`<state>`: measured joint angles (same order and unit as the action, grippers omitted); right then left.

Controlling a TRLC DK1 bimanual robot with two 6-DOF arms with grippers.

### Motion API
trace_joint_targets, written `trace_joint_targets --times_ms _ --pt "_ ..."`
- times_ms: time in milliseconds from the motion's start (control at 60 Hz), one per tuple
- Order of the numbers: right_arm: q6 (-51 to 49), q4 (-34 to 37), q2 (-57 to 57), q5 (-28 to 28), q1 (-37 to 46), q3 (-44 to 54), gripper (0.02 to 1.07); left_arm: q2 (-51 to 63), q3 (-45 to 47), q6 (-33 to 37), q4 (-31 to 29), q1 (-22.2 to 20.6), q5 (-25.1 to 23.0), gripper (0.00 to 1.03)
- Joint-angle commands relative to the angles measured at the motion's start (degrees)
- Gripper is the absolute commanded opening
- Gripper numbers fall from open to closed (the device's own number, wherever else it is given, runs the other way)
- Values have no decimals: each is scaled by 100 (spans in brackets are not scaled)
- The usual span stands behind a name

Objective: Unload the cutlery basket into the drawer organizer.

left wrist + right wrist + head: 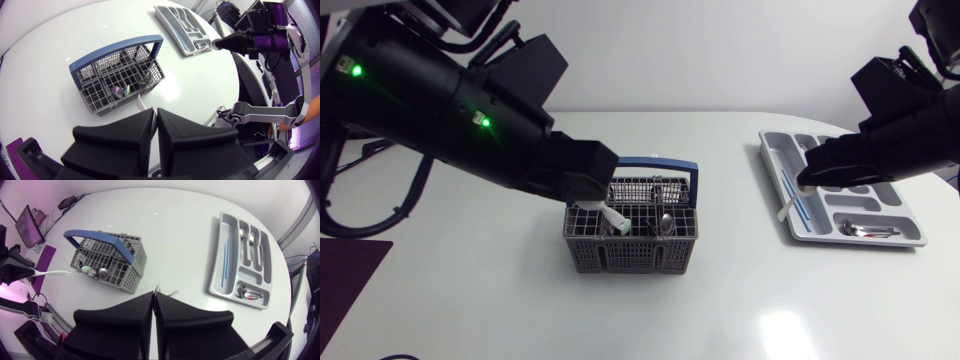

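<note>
In the head view, the 10 o'clock corner of the basket (630, 256) and the upper end of the white utensil (612, 220) are covered by the left gripper (594, 204). Part of the organizer (772, 152) toward 1 o'clock and the top of the white stick (786, 206) are hidden by the right gripper (803, 182). Neither piece's kind can be told.

The cutlery basket (630, 258) sits mid-table (470, 290); the drawer organizer (772, 152) lies well apart to its right, apparently holding spoons (868, 231).
</note>
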<state>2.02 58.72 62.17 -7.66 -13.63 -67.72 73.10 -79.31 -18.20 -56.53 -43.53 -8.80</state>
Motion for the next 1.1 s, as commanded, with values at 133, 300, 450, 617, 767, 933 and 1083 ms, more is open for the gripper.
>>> trace_joint_targets --times_ms 133,300,450,617,767,933,1083 --pt "-483 -273 -188 520 633 611 8 29 258 -96 310 -165 -166 4" --pt "-905 -704 -188 775 1257 1024 8 55 460 -96 573 -244 -272 4" --pt "-1239 -1126 -100 1100 1697 1262 8 55 592 -88 811 -332 -377 4" --pt "-1714 -1829 278 1346 2294 1534 8 64 741 -105 1127 -464 -456 4" --pt "-2013 -2523 744 1619 2637 1701 8 90 891 -96 1373 -490 -588 4" --pt "-2268 -3165 1253 1865 2901 1727 8 108 996 -88 1584 -569 -667 4" --pt "-2294 -3578 1728 2128 3015 1657 8 152 1102 -96 1777 -595 -773 4"
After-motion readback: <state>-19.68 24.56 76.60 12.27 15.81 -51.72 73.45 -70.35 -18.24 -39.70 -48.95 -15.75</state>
